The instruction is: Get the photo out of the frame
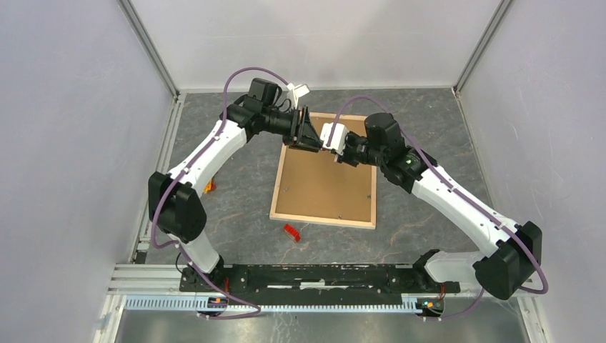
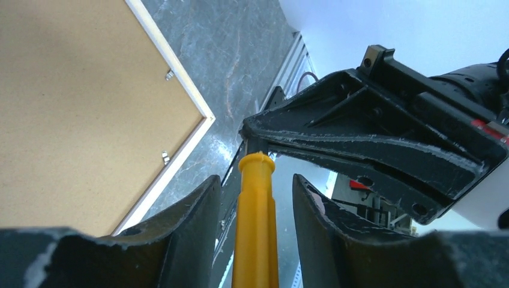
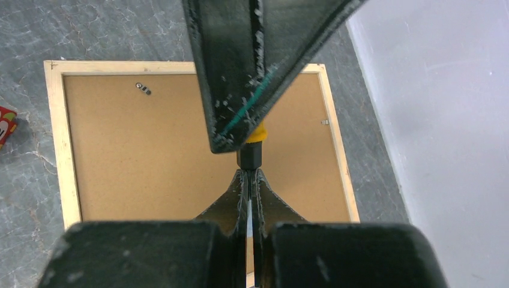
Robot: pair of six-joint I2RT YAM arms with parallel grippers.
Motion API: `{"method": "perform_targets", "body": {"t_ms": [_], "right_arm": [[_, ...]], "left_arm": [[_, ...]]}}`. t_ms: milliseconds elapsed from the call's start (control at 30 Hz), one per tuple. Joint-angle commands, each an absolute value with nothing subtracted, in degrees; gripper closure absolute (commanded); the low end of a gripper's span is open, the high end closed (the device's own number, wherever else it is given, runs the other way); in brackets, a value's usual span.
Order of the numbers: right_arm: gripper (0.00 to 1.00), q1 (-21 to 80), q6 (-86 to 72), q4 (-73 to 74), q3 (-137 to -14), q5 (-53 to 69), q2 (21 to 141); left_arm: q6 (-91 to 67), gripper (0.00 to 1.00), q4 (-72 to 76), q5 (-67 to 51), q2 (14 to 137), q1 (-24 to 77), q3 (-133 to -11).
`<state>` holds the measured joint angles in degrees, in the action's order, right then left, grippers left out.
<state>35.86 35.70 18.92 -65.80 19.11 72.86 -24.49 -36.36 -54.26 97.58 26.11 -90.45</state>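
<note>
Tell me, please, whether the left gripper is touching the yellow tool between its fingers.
Apart. The left wrist view shows the yellow tool standing between the left gripper fingers, with a clear gap on each side.

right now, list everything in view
pale wood rectangular picture frame: 1, pale wood, face down mid-table
brown hardboard backing panel: 1, brown, set in the frame
yellow-handled tool: 1, yellow with dark end, above the frame's far edge
small red object: 1, red, by the frame's near left corner
small orange object: 1, orange, left of the frame
grey marbled table: 1, grey, under everything
left hand: 1, black, open around the yellow handle
right hand: 1, black, shut on the tool's dark end
</note>
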Motion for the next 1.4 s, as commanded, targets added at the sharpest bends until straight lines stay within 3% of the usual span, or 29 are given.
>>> {"method": "perform_targets", "body": {"t_ms": [0,600,800,1000,1067,1133,1267,1367], "right_arm": [[1.0,37.1,37.0,15.1,-66.3,15.0,72.2],[1.0,39.1,36.5,14.3,-64.6,14.7,72.0],[1.0,39.4,36.1,14.1,-64.5,14.6,72.4],[0.9,39.2,33.3,12.4,-63.4,10.7,72.4],[0.91,38.8,33.4,12.3,-62.9,10.5,72.2],[1.0,38.8,33.7,12.2,-62.6,10.7,72.2],[1.0,38.8,33.5,11.3,-63.2,10.1,72.9],[1.0,38.8,33.6,11.1,-63.7,11.4,73.2]], "left_arm": [[-31.4,0.46,-30.1,-58.4,97.1,25.1,-89.8],[-39.5,0.57,-21.3,-60.1,96.5,23.0,-84.1],[-39.6,0.79,-20.6,-60.8,96.5,23.0,-83.9],[-34.7,0.98,-25.0,-58.5,95.6,23.0,-85.5],[-32.5,0.98,-26.6,-57.2,94.9,23.0,-85.7],[-32.4,0.97,-26.6,-57.2,94.6,23.0,-85.5],[-32.7,0.62,-26.5,-57.4,94.8,23.1,-85.6],[-32.8,0.55,-26.3,-57.6,95.1,23.0,-85.7]]}}
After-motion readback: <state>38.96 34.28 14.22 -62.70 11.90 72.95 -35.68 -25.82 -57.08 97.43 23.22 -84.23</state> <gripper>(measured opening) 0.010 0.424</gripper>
